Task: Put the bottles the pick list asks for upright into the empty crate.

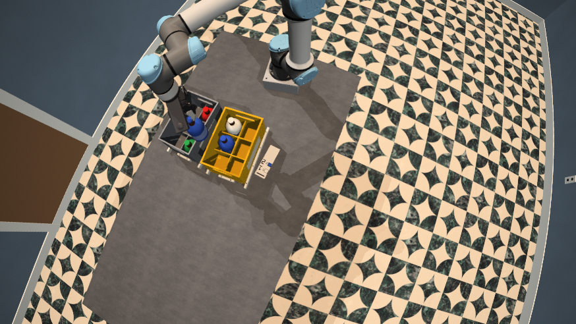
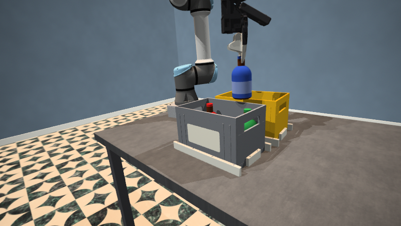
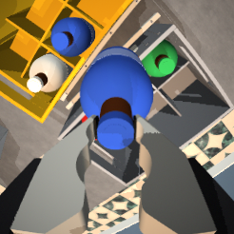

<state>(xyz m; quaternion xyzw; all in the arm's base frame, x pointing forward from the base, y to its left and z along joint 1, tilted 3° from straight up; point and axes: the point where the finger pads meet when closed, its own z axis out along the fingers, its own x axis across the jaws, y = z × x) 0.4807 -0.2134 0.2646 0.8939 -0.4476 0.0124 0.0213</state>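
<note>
My gripper point(image 2: 240, 57) is shut on the neck of a blue bottle point(image 2: 241, 81) and holds it upright in the air, above the grey crate's edge toward the yellow crate; the bottle also shows in the wrist view point(image 3: 115, 92) and in the overhead view point(image 1: 196, 128). The yellow crate point(image 1: 235, 145) holds a white bottle point(image 1: 233, 125) and another blue bottle point(image 1: 226, 142). The grey crate point(image 2: 220, 129) holds a red bottle point(image 1: 206, 112) and a green bottle point(image 1: 188, 145). The pick list point(image 1: 267, 162) lies on the table right of the yellow crate.
Pale stop strips point(image 2: 206, 157) lie along the crates' bases. The robot base point(image 1: 287, 74) stands at the table's far end. The table edge point(image 2: 157, 175) runs close in front of the grey crate.
</note>
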